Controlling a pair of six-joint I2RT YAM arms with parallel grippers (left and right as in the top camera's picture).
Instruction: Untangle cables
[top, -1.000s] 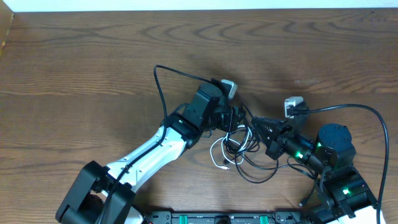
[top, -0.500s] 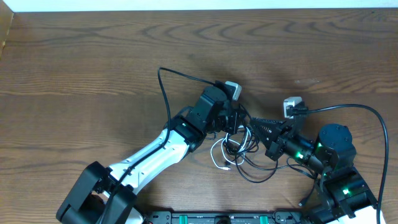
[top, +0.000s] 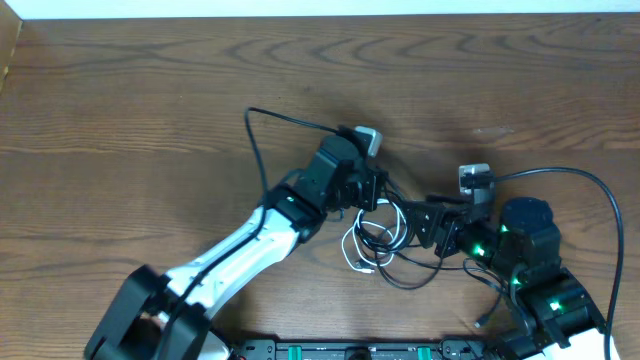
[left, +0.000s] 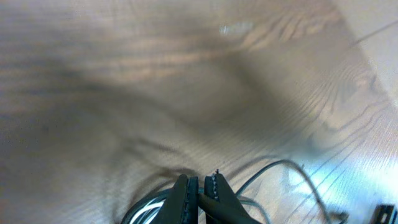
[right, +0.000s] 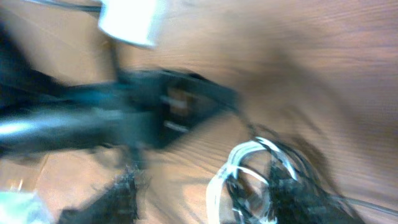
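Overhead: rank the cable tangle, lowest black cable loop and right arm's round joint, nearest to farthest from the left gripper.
1. cable tangle: just below the left gripper, whose jaws are shut.
2. lowest black cable loop: lower in frame, slightly right.
3. right arm's round joint: far right.

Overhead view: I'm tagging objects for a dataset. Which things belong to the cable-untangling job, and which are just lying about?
Job: tangled black cables; white cable.
Not the job: the arms' own black wires; wooden table.
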